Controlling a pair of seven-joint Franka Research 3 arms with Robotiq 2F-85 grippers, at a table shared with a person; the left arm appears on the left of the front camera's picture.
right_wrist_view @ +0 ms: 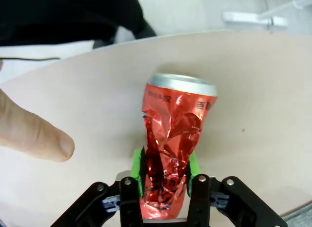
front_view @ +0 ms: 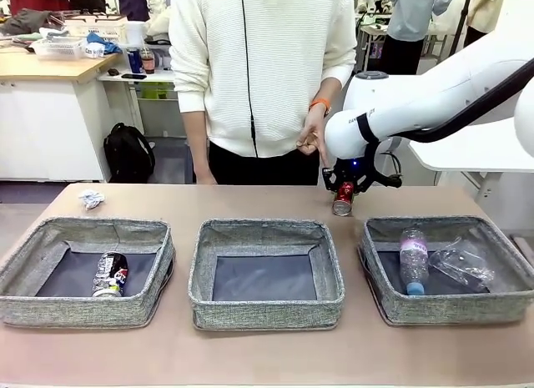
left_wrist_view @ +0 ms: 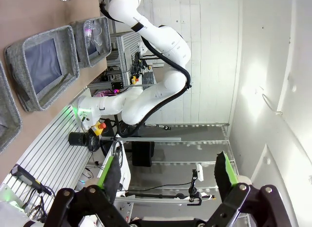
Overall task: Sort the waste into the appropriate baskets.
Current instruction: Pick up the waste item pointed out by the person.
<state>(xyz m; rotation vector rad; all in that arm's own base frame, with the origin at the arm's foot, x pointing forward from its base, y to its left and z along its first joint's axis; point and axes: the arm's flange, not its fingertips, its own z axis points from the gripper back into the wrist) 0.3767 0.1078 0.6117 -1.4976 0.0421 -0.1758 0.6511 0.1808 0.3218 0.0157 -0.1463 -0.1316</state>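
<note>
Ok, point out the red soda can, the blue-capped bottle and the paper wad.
red soda can point(right_wrist_view: 173, 124), right wrist view, on its crushed red side.
clear blue-capped plastic bottle point(front_view: 412, 256), front view, on its clear body.
small white paper wad point(front_view: 91, 199), front view, on its crumpled middle.

Unreadable print on red soda can point(right_wrist_view: 174, 139)
</note>
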